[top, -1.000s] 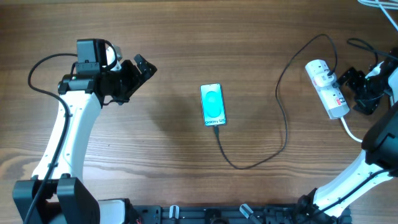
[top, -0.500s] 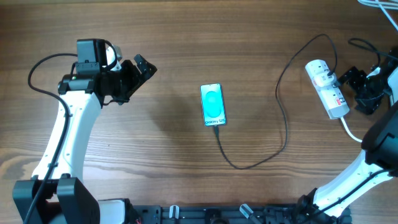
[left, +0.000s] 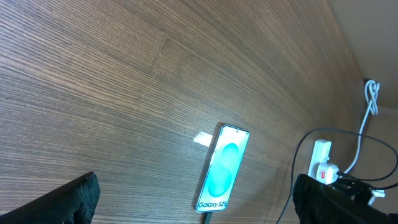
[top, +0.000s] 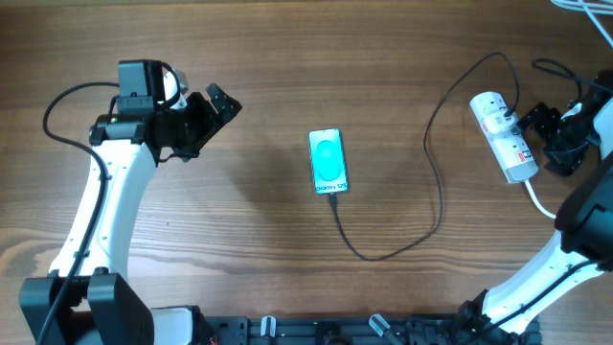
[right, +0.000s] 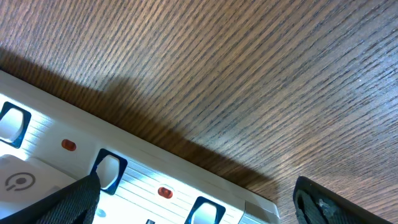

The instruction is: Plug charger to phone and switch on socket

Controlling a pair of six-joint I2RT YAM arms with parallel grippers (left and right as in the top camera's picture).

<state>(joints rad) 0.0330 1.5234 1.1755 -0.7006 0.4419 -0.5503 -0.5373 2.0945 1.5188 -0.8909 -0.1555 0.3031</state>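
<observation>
Overhead, the socket lies at the right side of the worktop, long axis running near-to-far, just left of the right tool, which gapes wide and empty. The left tool, likewise spread and empty, sits well apart to the left of the phone.

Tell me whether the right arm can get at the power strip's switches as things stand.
Probably yes. The right gripper is open close beside the power strip, nothing lies between them, and the white switches on top are uncovered.
</observation>
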